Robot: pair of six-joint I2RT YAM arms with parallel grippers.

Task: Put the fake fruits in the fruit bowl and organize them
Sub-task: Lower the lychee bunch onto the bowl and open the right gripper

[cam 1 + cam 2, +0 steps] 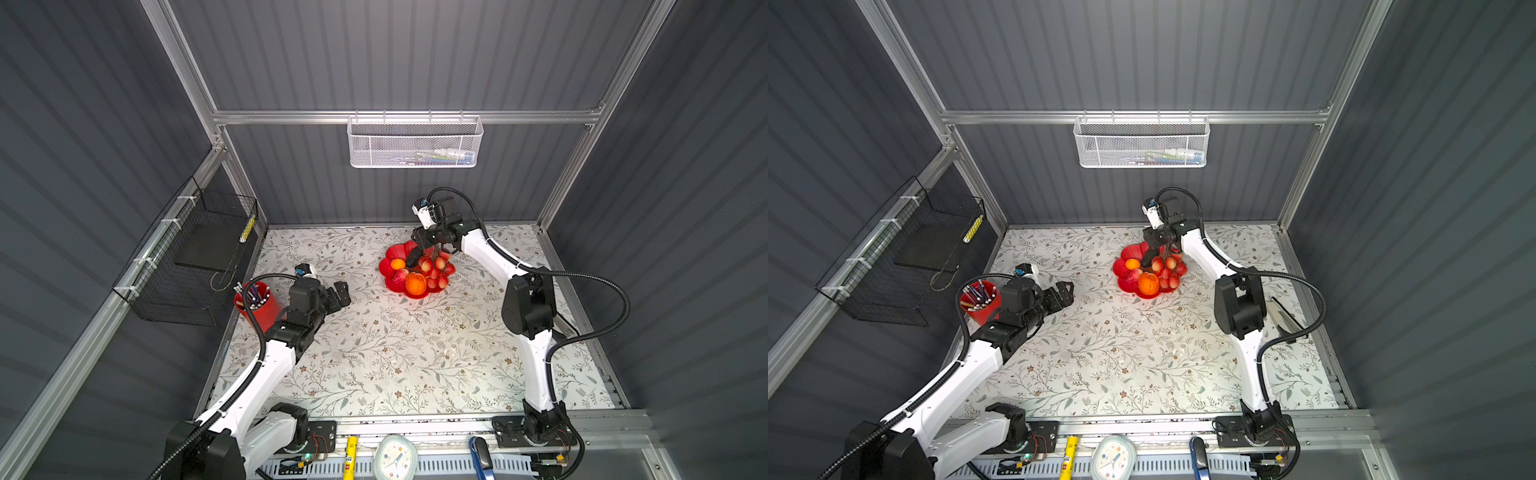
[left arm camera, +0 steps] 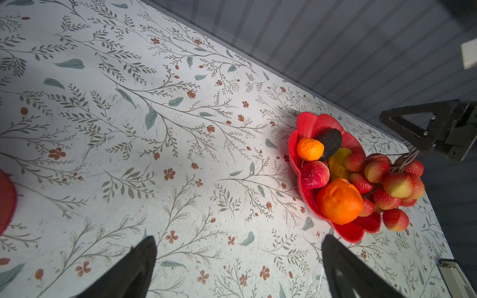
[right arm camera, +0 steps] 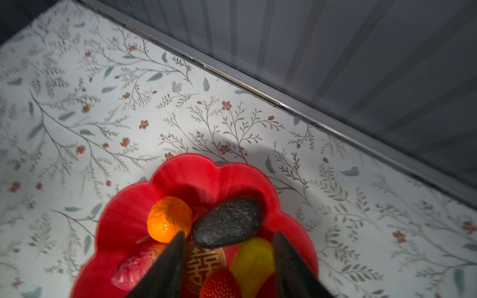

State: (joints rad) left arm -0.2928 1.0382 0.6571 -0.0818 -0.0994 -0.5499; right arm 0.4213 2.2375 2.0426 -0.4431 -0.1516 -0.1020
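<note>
Right gripper [image 3: 229, 234] over the full bowl [image 3: 211, 167]
Its jaws are apart, holding nothing. The lychees [image 2: 397, 184] below spill over the rim. The left gripper [image 2: 239, 238] is wide and empty. I think only tidying is left.

Both top views: 1 stereo pair, high over the front edge, facing steeply down on the whole bench [image 1: 374, 353]. Left wrist view: low over the bench, facing the fruit bowl [image 2: 307, 123] from well off. Right wrist view: close above it, facing the wall [image 3: 361, 51]. All 4 share the fruit bowl.
</note>
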